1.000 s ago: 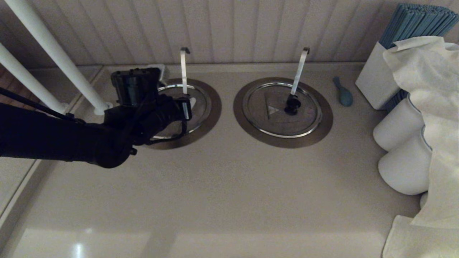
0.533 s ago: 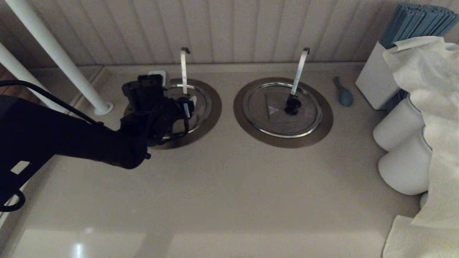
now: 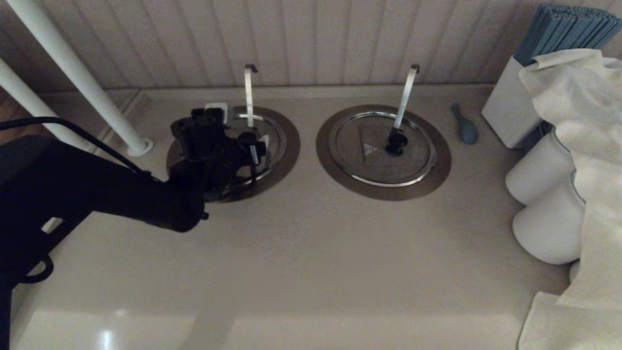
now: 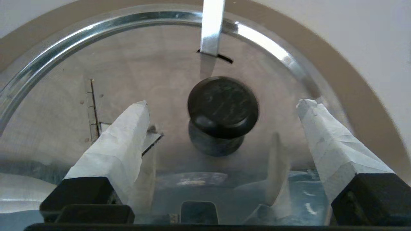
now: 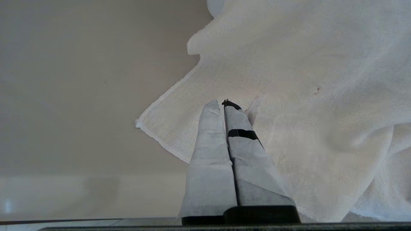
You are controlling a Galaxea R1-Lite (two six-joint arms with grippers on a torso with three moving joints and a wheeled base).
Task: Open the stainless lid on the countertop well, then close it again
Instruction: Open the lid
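Two taped fingers [image 4: 122, 134] of the left pincer [image 4: 221, 106] stand spread either side of the black knob [image 4: 223, 106] on the round brushed-steel lid [image 4: 128, 73], touching nothing.

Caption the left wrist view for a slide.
Left gripper open, fingers either side of the lid's black knob.

left gripper [image 4: 223, 104] — jaws spread wide | clear of black knob [image 4: 222, 109] — arm shifted
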